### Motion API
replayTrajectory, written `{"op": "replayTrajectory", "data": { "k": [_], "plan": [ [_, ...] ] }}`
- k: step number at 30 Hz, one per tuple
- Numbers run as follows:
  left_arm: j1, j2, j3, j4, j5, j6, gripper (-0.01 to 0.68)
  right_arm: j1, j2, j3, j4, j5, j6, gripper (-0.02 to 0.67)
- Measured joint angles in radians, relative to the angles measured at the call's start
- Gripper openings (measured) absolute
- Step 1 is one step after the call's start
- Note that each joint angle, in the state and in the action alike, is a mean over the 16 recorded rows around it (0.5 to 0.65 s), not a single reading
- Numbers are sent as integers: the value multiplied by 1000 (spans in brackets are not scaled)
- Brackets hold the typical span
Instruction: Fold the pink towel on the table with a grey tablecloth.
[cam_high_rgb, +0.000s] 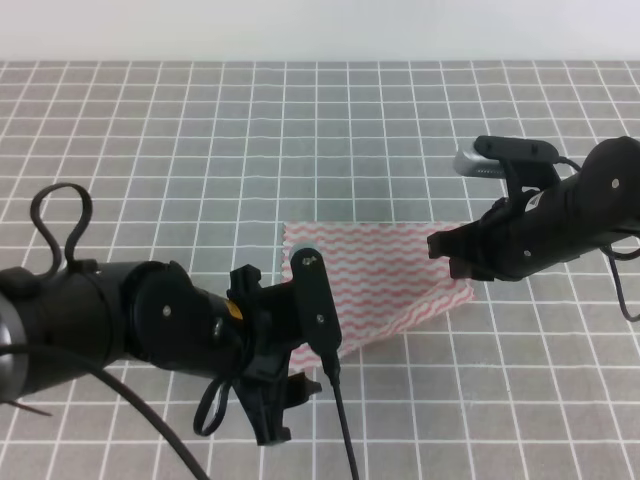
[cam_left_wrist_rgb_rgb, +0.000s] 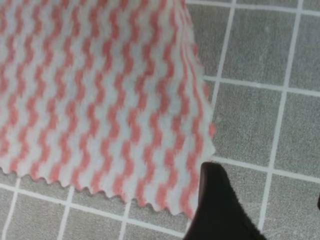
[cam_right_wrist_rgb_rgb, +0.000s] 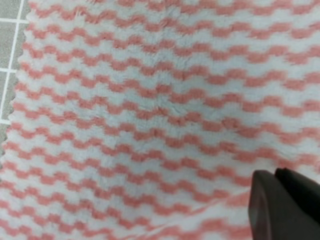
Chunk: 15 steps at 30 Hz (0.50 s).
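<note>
Towel (cam_high_rgb: 385, 280) lies mid-tablecloth (cam_high_rgb: 180, 150), between left gripper (cam_high_rgb: 300, 330) and right gripper (cam_high_rgb: 450, 250), jaw widths indiscernible; a grasp catching tablecloth beneath the thin towel corner would likely bunch the fold.

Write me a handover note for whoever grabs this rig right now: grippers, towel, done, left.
Left gripper: low at the near-left corner of the pink towel; one finger sits just off that corner in the left wrist view. Open or shut cannot be told.
Right gripper: over the towel's right side, close above the cloth; jaw state cannot be told.
Towel: lies on the table with a grey tablecloth, mostly flat; its near-right part looks lifted or turned, since that edge runs diagonally.
Done: both arms brought to the towel.
Left: no finished fold is visible; confirm both grasps first.
</note>
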Motion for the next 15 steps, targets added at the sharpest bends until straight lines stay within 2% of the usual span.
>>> {"op": "replayTrajectory", "data": {
  "k": [15],
  "plan": [
    [0, 45, 0, -2, -27, -2, 385, -10, 0, -1, 0, -27, 0, -16]
  ]
}}
